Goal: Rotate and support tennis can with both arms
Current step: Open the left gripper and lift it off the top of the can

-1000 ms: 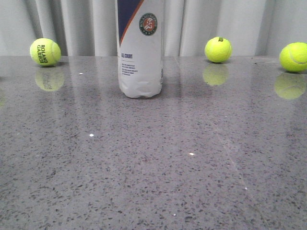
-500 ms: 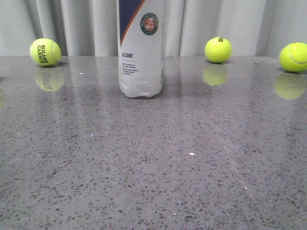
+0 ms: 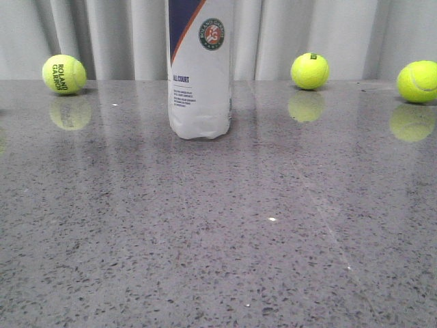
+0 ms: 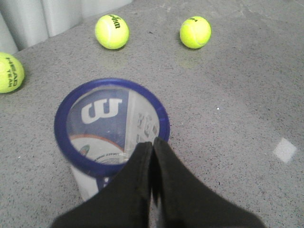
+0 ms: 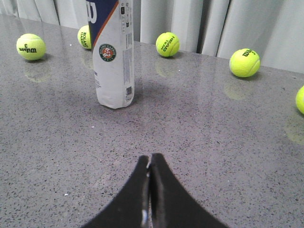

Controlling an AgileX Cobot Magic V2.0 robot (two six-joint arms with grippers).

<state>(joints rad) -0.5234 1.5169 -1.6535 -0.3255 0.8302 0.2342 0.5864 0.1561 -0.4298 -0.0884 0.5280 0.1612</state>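
The tennis can [image 3: 200,68] stands upright on the table [image 3: 218,225], the left gripper [image 4: 152,145] right above its blue rim with jaws pressed together holding nothing, and the right gripper [image 5: 149,164] well back from the can, jaws also together, probably waiting to help.

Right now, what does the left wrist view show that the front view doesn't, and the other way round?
Only the left wrist view shows the tennis can's open blue-rimmed top, the W logo seen through it, and the shut left pincer at that rim. Only the front view shows the round emblem and the can's base on the table. Both show the upright can and loose tennis balls.
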